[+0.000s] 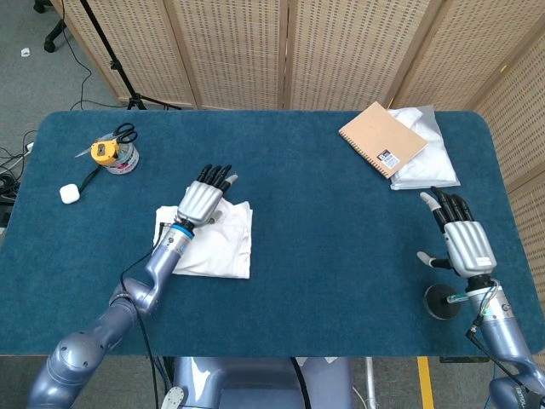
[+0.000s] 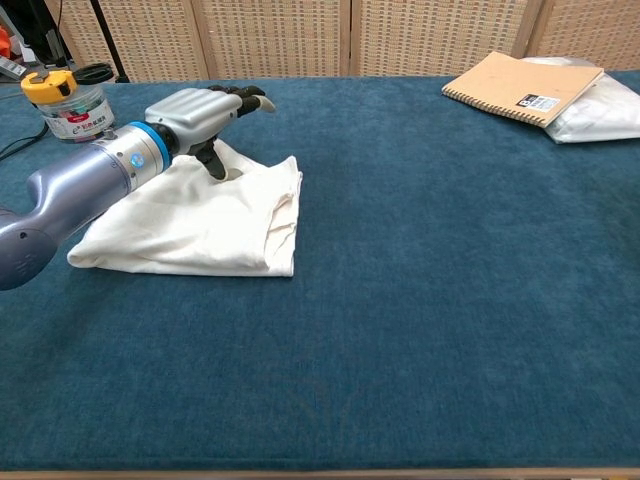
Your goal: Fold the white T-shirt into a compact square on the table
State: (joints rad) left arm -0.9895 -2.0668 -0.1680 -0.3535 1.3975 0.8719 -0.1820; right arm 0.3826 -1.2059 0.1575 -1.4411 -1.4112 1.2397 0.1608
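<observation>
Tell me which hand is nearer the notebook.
Right. The right hand hovers near the table's right edge, in front of the notebook and slightly to its right. The left hand is over the T-shirt, far across the table to the notebook's left.

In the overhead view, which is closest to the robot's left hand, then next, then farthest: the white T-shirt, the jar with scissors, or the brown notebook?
From the left hand:
1. White T-shirt: directly under the hand.
2. Jar with scissors: toward the table's far left corner.
3. Brown notebook: across the table, far right side.
</observation>
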